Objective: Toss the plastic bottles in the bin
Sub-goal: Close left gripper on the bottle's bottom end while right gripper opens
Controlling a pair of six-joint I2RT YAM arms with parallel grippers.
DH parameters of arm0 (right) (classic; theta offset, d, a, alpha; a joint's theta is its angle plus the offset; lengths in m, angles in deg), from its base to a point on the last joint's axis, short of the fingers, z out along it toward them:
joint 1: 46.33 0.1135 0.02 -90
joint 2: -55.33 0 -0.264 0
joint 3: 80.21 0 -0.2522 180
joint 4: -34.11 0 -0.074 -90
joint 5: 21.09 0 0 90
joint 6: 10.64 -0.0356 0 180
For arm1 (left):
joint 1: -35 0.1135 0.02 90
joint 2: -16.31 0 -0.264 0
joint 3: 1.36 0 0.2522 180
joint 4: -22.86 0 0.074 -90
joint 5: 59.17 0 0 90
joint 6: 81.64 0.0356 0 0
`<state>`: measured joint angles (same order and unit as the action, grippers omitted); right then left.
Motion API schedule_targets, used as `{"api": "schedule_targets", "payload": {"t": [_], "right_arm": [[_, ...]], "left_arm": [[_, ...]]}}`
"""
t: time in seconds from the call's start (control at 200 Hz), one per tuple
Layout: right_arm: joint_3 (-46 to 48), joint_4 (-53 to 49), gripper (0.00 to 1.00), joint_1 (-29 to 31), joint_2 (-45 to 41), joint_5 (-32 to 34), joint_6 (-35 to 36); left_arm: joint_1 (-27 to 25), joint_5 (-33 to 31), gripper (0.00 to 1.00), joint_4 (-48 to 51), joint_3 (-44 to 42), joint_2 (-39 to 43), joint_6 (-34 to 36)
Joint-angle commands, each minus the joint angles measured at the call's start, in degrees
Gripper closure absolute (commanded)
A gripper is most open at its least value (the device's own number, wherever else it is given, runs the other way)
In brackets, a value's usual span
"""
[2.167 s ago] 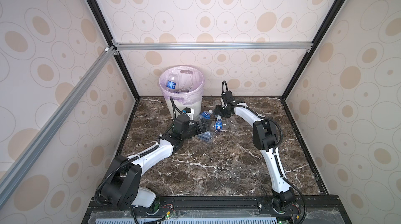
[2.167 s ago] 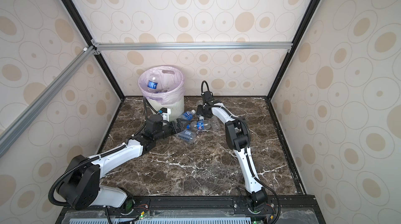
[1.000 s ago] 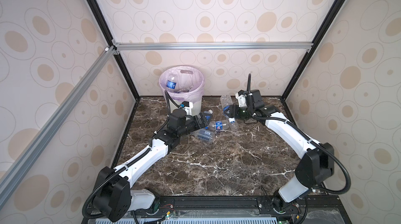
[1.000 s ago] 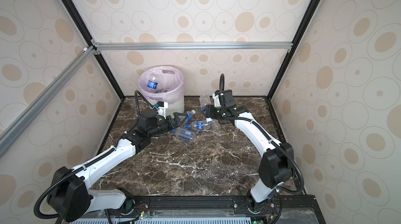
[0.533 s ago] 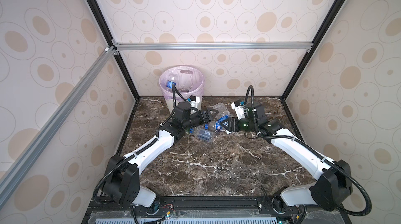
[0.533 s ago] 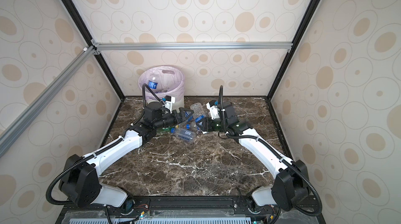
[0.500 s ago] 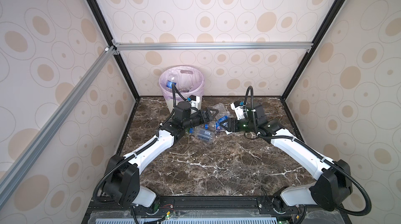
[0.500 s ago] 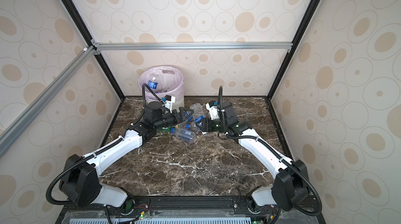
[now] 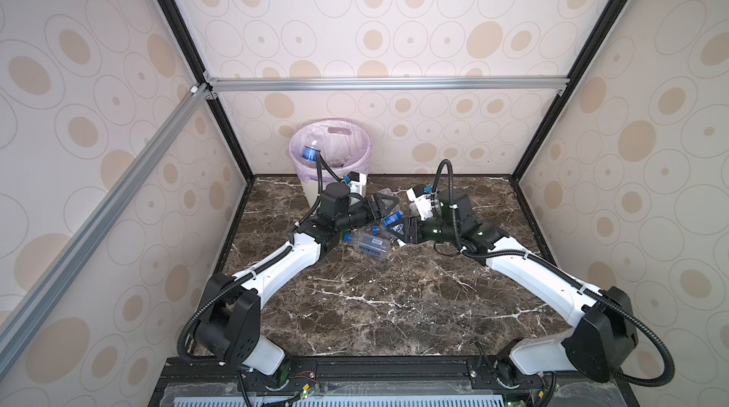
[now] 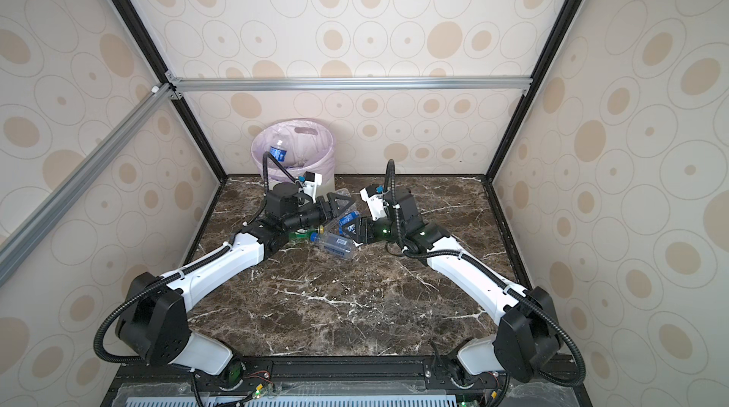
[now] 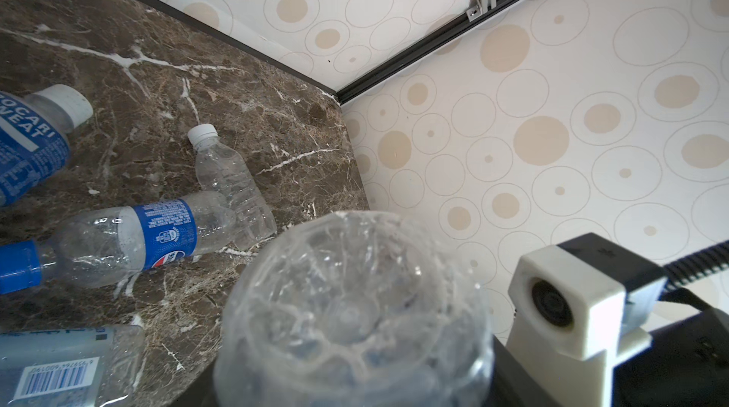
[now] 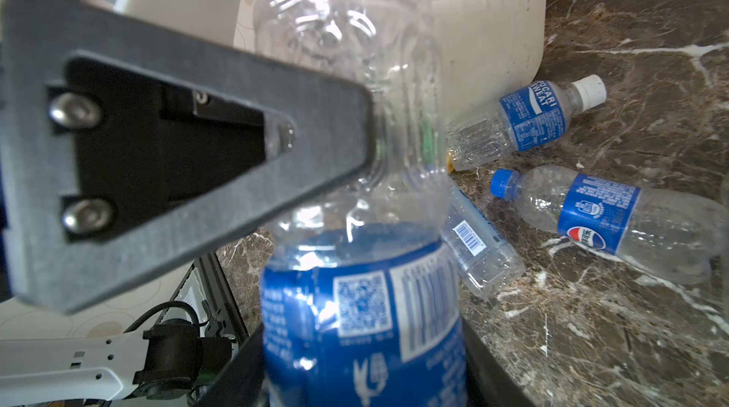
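Plastic bottles [image 9: 371, 245] beside pink-lined bin [image 9: 355, 140]

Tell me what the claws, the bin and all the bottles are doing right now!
right claw: shut on the held bottle, at its blue label.
left claw: one finger against that bottle's clear end; full grip unclear.
bin: upright, bagged; blue-label bottle leaning inside.
Pocari bottle: lying down, capped.
Pepsi bottle: lying down, capped.
barcode bottle: lying down.
white-capped clear bottle: lying down.

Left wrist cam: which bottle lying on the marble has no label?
The clear plastic bottle with the white cap, lying beside the blue-capped Pepsi bottle. The other three there carry blue or barcode labels.
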<state>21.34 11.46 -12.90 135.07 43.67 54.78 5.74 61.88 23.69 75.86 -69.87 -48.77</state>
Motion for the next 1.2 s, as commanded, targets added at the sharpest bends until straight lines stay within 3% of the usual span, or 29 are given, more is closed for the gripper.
{"api": "schedule_targets", "payload": {"t": [0.0, 0.2, 0.81, 1.195], "right_arm": [[0.3, 3.4, 0.43, 0.5, 0.2, -1.9, 0.0], [0.3, 2.7, 0.36, 0.5, -0.5, -1.0, 0.4], [-1.0, -1.7, 0.00, 0.5, -6.6, 3.3, 3.5], [-7.6, -1.5, 0.00, 0.6, -7.1, 7.9, 4.5]], "left_arm": [[0.3, -0.2, 0.36, -2.2, 2.5, -0.1, -0.9], [0.3, -2.2, 0.49, -2.4, 1.1, 1.2, -0.7], [6.2, -8.2, 0.52, 10.8, 5.0, 6.2, 6.5], [11.9, -12.8, 0.52, 23.6, 21.7, 6.8, 16.6]]}}
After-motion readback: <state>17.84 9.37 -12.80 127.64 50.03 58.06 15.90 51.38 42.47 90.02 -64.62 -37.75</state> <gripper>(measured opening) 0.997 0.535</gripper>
